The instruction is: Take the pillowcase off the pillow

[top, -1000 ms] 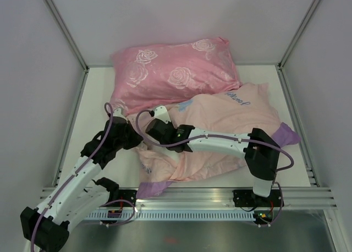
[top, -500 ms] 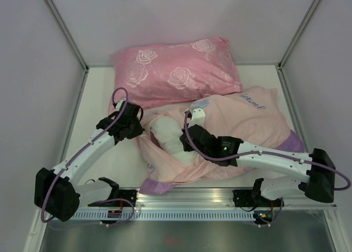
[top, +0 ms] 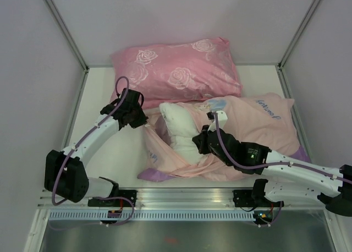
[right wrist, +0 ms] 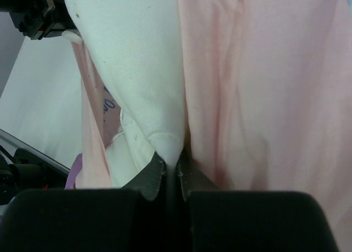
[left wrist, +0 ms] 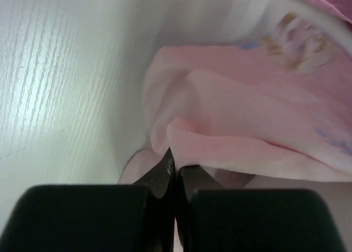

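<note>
The left gripper (left wrist: 175,159) has its jaws pinched shut on a fold of the pillowcase (left wrist: 242,131), whose pale pink inside is showing. The right gripper (right wrist: 177,163) has its jaws clamped on a fold on the side of the white pillow (right wrist: 137,70), with pillowcase fabric lying against that fold. Seen from above, the left gripper sits just left of the pillow and the right gripper at the pillow's right side. The pillow's bare end pokes out of the case opening. The rest of the case bunches around the pillow and spreads to its right, edged purple on the pillow's near side. Beyond the pillow lies a pink rose-patterned pillow (top: 176,70), touching the case, on the white bench (top: 96,92).
</note>
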Tool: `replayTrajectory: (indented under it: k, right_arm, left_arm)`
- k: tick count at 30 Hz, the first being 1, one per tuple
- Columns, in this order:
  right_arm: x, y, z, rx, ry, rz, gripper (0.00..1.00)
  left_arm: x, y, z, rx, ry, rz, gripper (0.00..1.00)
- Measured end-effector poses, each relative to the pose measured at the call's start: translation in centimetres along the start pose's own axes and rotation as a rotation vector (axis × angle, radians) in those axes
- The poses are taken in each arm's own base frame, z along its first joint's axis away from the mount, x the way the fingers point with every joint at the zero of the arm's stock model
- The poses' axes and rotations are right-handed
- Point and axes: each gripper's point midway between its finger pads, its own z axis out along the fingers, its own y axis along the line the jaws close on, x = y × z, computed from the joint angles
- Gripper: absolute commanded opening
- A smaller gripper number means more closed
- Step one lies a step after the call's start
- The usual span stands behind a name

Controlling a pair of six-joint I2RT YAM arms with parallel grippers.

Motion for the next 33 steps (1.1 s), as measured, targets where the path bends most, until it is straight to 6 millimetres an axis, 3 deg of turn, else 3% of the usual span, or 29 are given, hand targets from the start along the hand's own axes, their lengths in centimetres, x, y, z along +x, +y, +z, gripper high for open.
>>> replayTrajectory:
  k: [2, 6, 8, 9, 10, 13, 18, 22, 26, 28, 33]
  right_arm:
    - [-0.4, -0.3, -0.5, 0.0, -0.015, 0.012, 0.0]
    - [-0.9, -0.6, -0.7, 0.018, -0.03, 0.013, 0.0]
    - [-1.3, -0.4, -0.4, 0.033, -0.034, 0.003, 0.0]
    - [-1.6, -0.2, -0.1, 0.039, -0.034, -0.001, 0.0]
    - [-1.9, 0.0, 0.3, 0.049, -0.029, -0.007, 0.0]
    - [-3.7, 0.0, 2.4, 0.1, -0.019, -0.002, 0.0]
    - [-6.8, -1.0, 6.4, 0.185, -0.024, 0.047, 0.0]
    - [-9.5, -1.4, 8.4, 0.229, -0.048, 0.076, 0.0]
    - [-11.0, -1.4, 8.7, 0.226, -0.057, 0.097, 0.0]
    - [-11.2, -1.4, 8.6, 0.217, -0.055, 0.105, 0.0]
    - [-11.2, -0.9, 7.5, 0.178, -0.034, 0.113, 0.0]
  left_arm:
    - [-0.2, -0.5, 0.3, 0.015, 0.013, 0.008, 0.02]
    - [1.4, -1.1, 0.3, 0.13, 0.069, 0.045, 0.03]
    - [3.1, -0.8, -0.5, 0.226, 0.096, 0.066, 0.42]
    - [4.0, -0.7, -1.2, 0.274, 0.105, 0.076, 0.53]
    - [4.7, -0.5, -2.0, 0.317, 0.108, 0.08, 0.69]
    - [5.4, -1.4, -5.7, 0.471, 0.08, 0.1, 0.79]
    - [6.0, -4.2, -13.5, 0.763, -0.003, 0.187, 0.81]
    - [9.6, -5.3, -17.5, 0.927, 0.036, 0.274, 0.87]
    - [12.9, -4.4, -17.6, 0.94, 0.107, 0.319, 0.95]
    - [13.4, -3.8, -16.2, 0.887, 0.124, 0.313, 1.0]
    - [13.8, -3.3, -13.3, 0.78, 0.147, 0.3, 1.0]
